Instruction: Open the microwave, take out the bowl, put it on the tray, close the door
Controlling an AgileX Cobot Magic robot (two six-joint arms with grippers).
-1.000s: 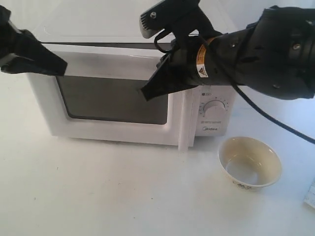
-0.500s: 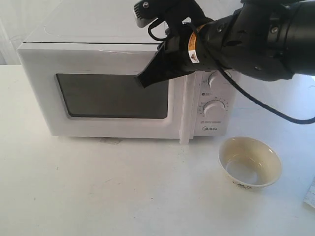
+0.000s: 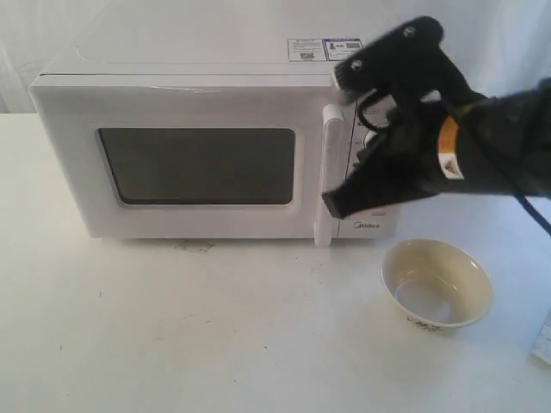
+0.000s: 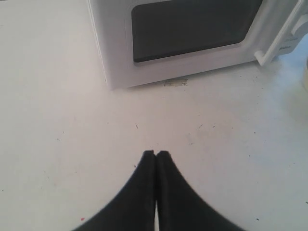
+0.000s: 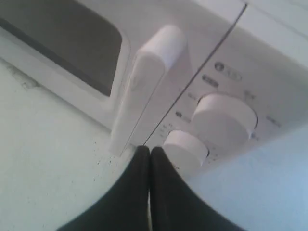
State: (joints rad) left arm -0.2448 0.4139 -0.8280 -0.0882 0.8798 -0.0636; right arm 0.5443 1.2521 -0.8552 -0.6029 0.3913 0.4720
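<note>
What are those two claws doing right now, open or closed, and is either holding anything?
Left gripper: closed, holding nothing.
Right gripper: closed, holding nothing, close to the door handle.

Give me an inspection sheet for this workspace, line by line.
Surface: white tabletop, small stain in front of the microwave.
Job's things: white boxy microwave, its white windowed door shut; cream round ceramic bowl upright, empty, on the tabletop before the control panel; no tray seen.
Clutter: pale object cut off at the exterior view's right edge, unidentifiable.
Grippers: left claw shut, empty, above bare tabletop; right claw shut, empty, near the white bar handle.
Cables: black cable trailing behind the right claw.
Surroundings: white backdrop.
</note>
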